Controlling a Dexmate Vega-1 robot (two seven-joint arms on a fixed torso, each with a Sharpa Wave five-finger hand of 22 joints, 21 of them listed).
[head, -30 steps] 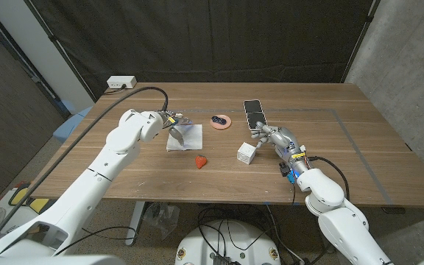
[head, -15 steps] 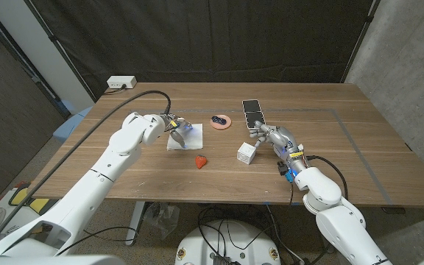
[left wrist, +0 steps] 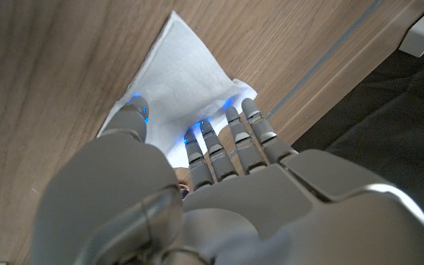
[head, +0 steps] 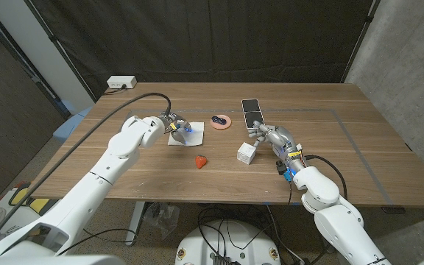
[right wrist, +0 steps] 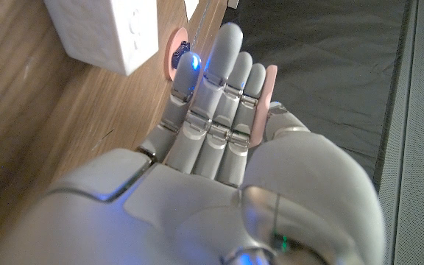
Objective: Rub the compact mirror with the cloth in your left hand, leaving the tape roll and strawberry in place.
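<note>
A white cloth (head: 191, 135) lies on the table left of centre. My left hand (head: 174, 125) is down on its near-left part. In the left wrist view the fingertips (left wrist: 230, 121) and thumb press into the cloth (left wrist: 182, 81) and pinch it. The compact mirror (head: 252, 112), a dark and white rectangle, is at the fingertips of my right hand (head: 272, 137). Its pink edge (right wrist: 265, 103) shows between that hand's fingers and thumb in the right wrist view. The pink tape roll (head: 220, 121) lies between cloth and mirror. The red strawberry (head: 200, 161) sits nearer the front edge.
A white cube (head: 246, 153) stands just left of my right hand, and is close by the fingers (right wrist: 105, 29) in the right wrist view. A white power box (head: 121, 82) with a cable sits at the table's far left corner. A dark curtain hangs behind the table.
My left hand has come down a little, and the cloth has stayed about where it was. The mirror in my right hand has changed its tilt slightly.
</note>
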